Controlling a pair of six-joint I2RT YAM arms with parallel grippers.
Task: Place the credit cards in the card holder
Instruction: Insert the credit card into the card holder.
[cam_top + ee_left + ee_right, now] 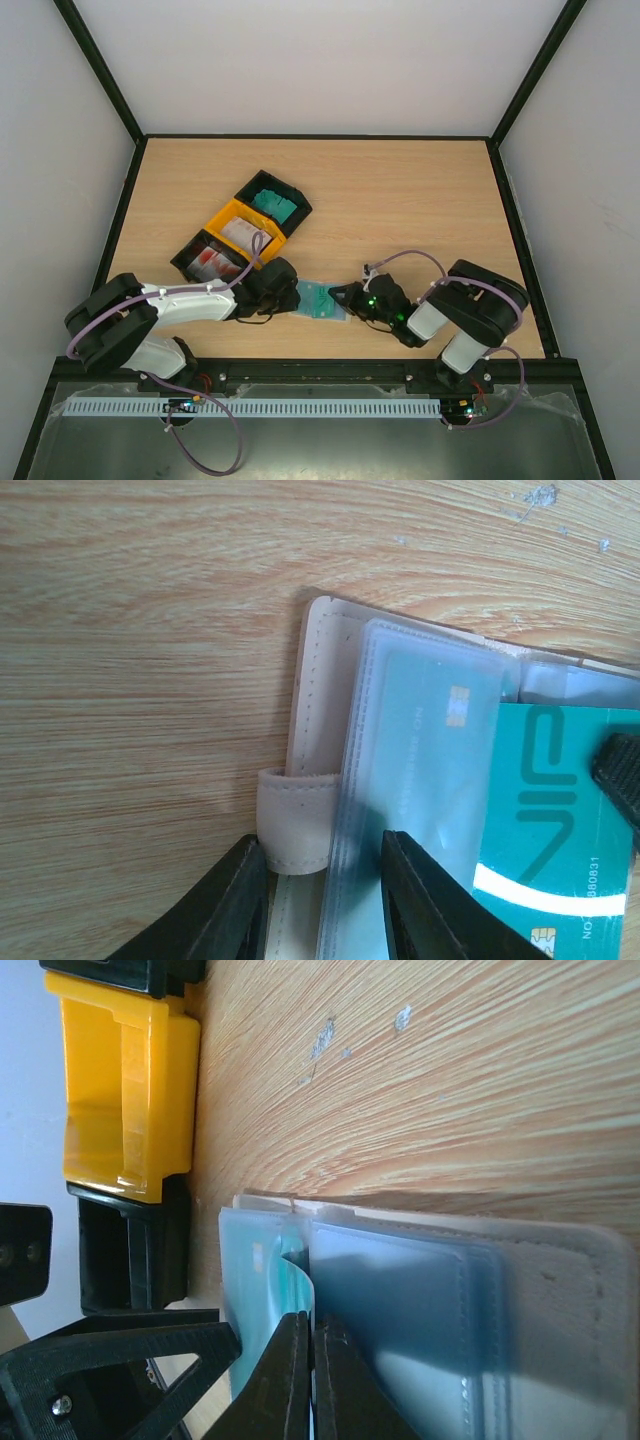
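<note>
**At the near edge of the table: both my pincers at the open card holder**

Between my two arms, the card holder lies open and flat on the table, its clear sleeves facing up. My left pincer comes at it from the left. Its jaws stand partly apart, with the holder's beige strap tab and the sleeve edge between them. I cannot tell whether they press on these.

One teal card sits inside the top sleeve, its chip showing through the plastic. A second teal card with white lettering lies across the sleeves on the holder's right side.

My right pincer reaches in from the right with its fingers pressed together. In my right wrist view the tips meet at the sleeves just beside that card's curved edge. I cannot tell whether the card is pinched between them.

To the far left of the holder, three bins stand touching in a slanted row. The far black bin holds teal cards, and the yellow bin holds pale cards. The nearer black bin holds white cards with red marks.
</note>
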